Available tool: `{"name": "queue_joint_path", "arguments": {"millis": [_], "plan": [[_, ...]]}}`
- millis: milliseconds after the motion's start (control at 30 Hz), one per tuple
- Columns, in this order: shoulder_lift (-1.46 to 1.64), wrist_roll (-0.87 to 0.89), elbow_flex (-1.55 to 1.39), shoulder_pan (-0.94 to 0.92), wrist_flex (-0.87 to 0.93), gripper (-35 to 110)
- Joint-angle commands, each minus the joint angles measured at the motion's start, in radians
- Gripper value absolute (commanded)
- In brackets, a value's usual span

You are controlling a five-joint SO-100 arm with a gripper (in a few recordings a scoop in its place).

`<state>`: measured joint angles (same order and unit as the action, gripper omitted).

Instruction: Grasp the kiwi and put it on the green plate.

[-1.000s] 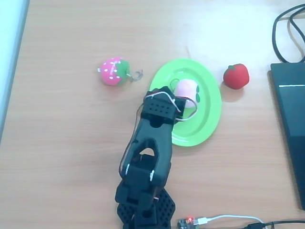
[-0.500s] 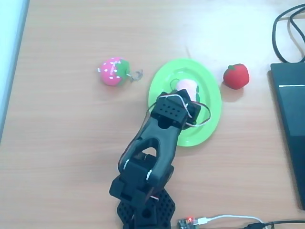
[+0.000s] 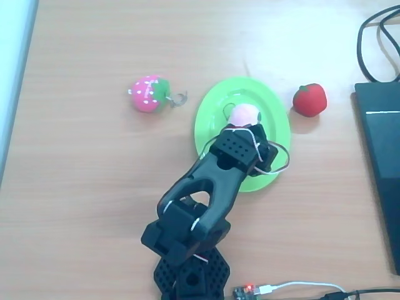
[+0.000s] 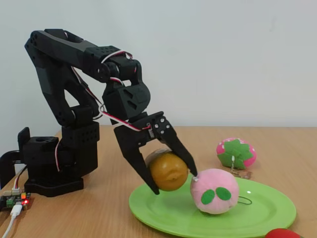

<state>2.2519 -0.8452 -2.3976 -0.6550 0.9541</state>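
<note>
We read the task as most of the way through. In the fixed view the gripper (image 4: 171, 176) has its fingers (image 4: 140, 163) clamped on the kiwi (image 4: 168, 171), one finger on each side of it, and the fruit hangs over the near-left part of the green plate (image 4: 257, 218). We cannot tell whether the kiwi's underside already touches the plate or sits just above it; from this angle it looks very low, close to the surface.

A pink peach (image 4: 215, 191) already lies on the plate, just beside the kiwi and touching or nearly touching one fingertip. In the overhead view the arm covers the kiwi, and the peach (image 3: 243, 114) shows just past the gripper, inside the plate's rim (image 3: 209, 103).

So the grasp and the carry look done. What is left, in our judgement, is to settle the kiwi onto the plate, part the fingers and lift clear. The close peach is the thing to watch: an opening finger may nudge it.

The strawberry (image 3: 149, 94) and a red fruit (image 3: 310, 99) lie on the table (image 3: 94, 187), off the plate.
</note>
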Motion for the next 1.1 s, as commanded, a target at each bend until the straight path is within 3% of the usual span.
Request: {"name": "queue_joint_path", "arguments": {"millis": [0, 1067], "plan": [[0.015, -0.028, 0.011, -0.025, -0.002, 23], [-0.106, -0.028, 0.003, -0.051, -0.135, 42]]}}
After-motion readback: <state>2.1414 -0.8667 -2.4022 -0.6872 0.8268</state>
